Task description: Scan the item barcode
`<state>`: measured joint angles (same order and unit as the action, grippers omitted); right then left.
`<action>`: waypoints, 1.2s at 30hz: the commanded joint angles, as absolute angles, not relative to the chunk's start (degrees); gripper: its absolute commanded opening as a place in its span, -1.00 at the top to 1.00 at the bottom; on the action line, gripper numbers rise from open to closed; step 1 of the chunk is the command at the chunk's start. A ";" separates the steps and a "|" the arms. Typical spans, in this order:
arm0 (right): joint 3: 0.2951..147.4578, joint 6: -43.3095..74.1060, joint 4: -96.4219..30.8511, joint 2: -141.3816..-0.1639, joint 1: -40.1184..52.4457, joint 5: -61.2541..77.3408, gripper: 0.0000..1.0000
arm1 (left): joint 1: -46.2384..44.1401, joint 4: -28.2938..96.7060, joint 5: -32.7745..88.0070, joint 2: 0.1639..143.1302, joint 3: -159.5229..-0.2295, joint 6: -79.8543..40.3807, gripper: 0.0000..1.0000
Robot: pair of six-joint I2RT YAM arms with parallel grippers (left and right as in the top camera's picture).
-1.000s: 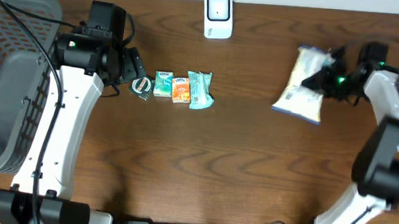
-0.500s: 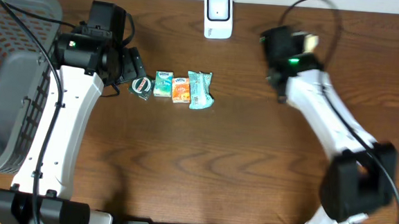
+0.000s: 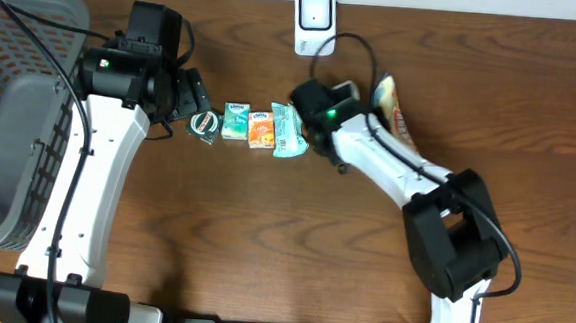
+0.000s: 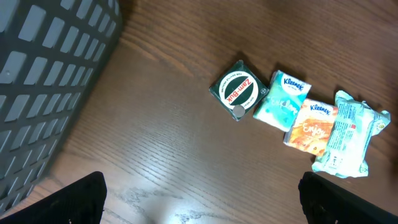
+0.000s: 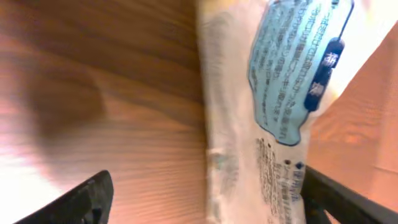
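Overhead: the right gripper (image 3: 360,94) is by the white packet (image 3: 392,106), upper centre, just right of the scanner (image 3: 314,23) (a second ago both were far right). Left wrist: the left gripper (image 4: 199,199) gapes, empty. Right wrist: fingers (image 5: 87,196) spread, packet between them, unclamped.

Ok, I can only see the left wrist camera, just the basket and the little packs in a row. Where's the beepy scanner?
Observer: The white scanner stands at the far edge of the table, beyond the row of packs.
Operator: Is the other arm there too?
Observer: Yes, the right arm reaches in beside the teal pack.
Operator: Has it got something?
Observer: A white bag with blue print sits just in front of the right gripper, whose jaws stand wide apart.
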<state>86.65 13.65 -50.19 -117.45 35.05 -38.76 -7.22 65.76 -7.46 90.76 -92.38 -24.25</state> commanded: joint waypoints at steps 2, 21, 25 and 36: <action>95.57 14.74 -52.18 -114.89 34.85 -32.03 -0.77 | -7.14 65.95 -7.99 90.96 -92.88 -24.97 -0.96; 105.47 2.55 -61.91 -116.29 4.97 -9.93 -0.05 | -7.14 65.95 -7.99 90.96 -92.88 -24.97 -0.95; 105.47 -1.06 -61.89 -118.41 -0.58 -2.33 -0.69 | -7.14 65.95 -7.99 90.96 -92.88 -24.97 -0.95; 105.47 -11.86 -59.35 -126.98 -13.52 23.49 -0.99 | -7.14 65.95 -7.99 90.96 -92.88 -24.97 -0.96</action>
<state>105.97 -5.56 -59.24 -124.81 -10.09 8.19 -7.22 65.76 -7.46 90.76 -92.38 -24.25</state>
